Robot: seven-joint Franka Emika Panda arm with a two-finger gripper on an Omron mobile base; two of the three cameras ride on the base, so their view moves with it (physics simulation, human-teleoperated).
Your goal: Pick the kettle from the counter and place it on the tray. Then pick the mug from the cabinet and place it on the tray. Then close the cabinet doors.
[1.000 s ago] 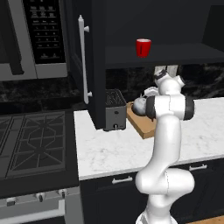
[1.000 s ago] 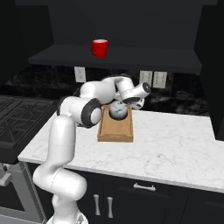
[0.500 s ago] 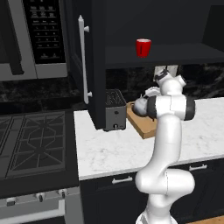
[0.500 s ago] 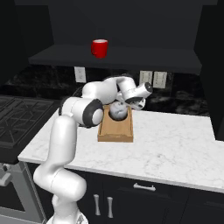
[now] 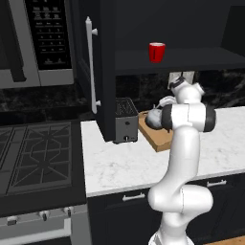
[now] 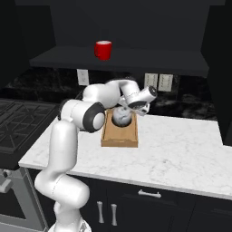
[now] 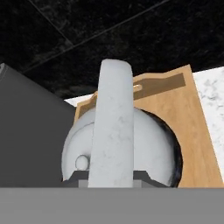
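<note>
Cabinet door (image 5: pixel 98 72): swung open at the left, bar handle facing out, above the toaster (image 5: pixel 126 120).
Kettle (image 6: pixel 122 117): sits at the far end of the tray (image 6: pixel 118 137), directly under the gripper (image 6: pixel 131 111); its arched handle (image 7: pixel 113 131) runs straight away from the hand camera.
Gripper: jaws nearly closed, clamped on the kettle handle's top.
Mug (image 6: pixel 103 49): on the cabinet shelf (image 6: pixel 136 58), above and slightly left of the gripper, well apart.
Step, as I judge it: release, then lift to the mug.
Surface: white marble counter (image 6: pixel 181 154), free to the right of the tray.
</note>
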